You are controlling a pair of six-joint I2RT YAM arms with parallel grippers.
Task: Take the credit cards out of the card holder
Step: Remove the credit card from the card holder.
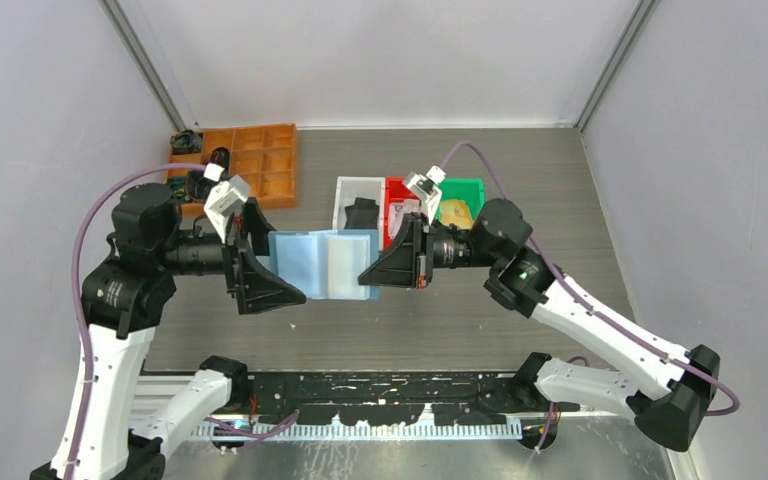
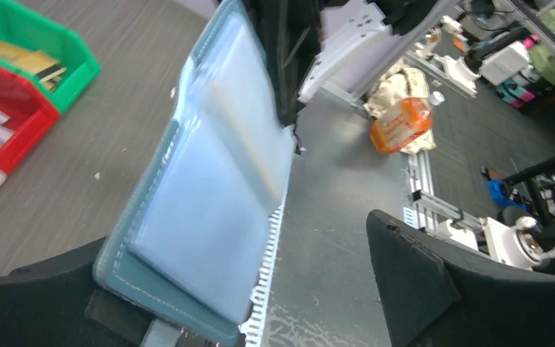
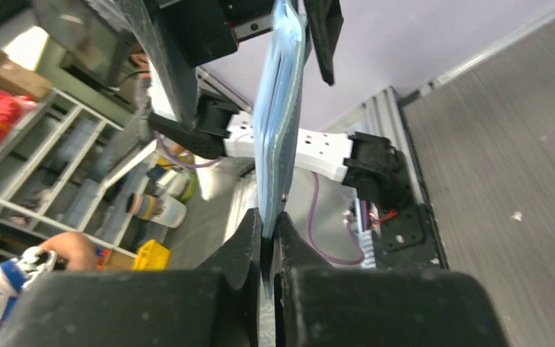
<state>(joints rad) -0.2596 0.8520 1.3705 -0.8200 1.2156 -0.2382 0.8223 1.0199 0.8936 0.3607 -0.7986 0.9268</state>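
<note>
Hanging open above table, just near-side of red bin: card holder, stretched between both arms. Right gripper pinched tight on holder edge closest to red bin. Left gripper gaping wide at edge farthest from red bin, one finger touching holder, other finger well apart. Pale credit card tucked in pocket on half nearer red bin.

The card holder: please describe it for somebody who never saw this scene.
Above the grey table, a flat folding card holder is held open like a book, pale blue inside. Unlike the red bin, green bin and white bin behind, it hangs between the left end effector and the right end effector.
</note>
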